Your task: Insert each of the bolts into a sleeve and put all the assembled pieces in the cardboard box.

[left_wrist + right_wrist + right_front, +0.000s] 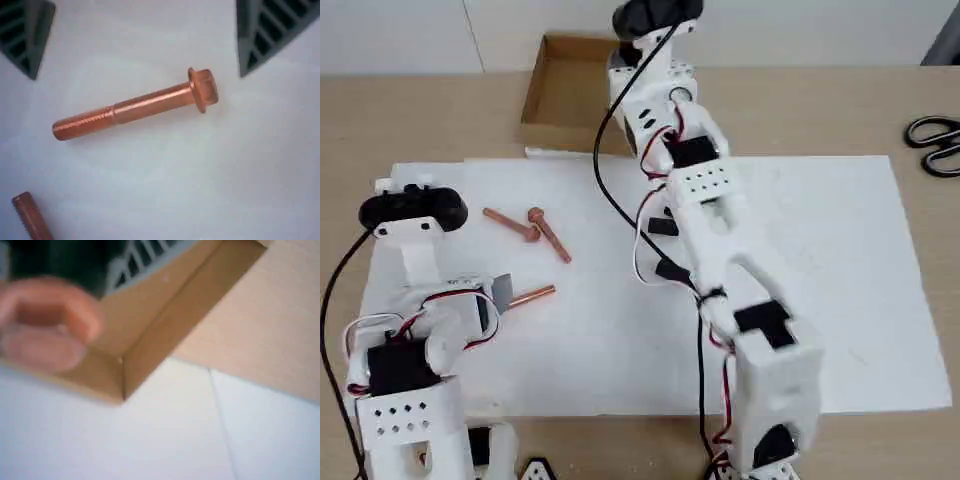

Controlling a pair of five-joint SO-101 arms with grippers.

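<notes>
Near the worktop's front-left corner, the left pincer (137, 74) hung wide open over a bare bolt (135, 105). Two more bolts (548, 234) lay loose just beyond. At the far edge, the right pincer (92, 275) gripped a blurred copper piece (45, 325) over the cardboard box (532, 95). Most of the work seemingly remained.
</notes>
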